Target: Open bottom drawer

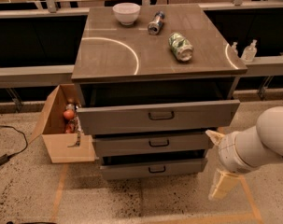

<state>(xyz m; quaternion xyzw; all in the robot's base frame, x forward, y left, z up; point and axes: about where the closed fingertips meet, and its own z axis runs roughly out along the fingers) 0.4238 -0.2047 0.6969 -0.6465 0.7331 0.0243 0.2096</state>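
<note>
The bottom drawer [131,171] is the slimmest of three grey-brown fronts on the cabinet. Its small dark bar handle [157,169] sits at centre. It stands slightly out, less than the top drawer [113,119] above it. My gripper [222,185] hangs on the white arm [262,143] low at the right. It is to the right of the bottom drawer's right end, apart from it, near the floor. It holds nothing that I can see.
A white bowl [126,13], a lying bottle [155,22] and a lying green can [180,46] are on the cabinet top [108,55]. An open cardboard box [61,143] with red items stands left of the cabinet. A cable [10,143] lies on the floor.
</note>
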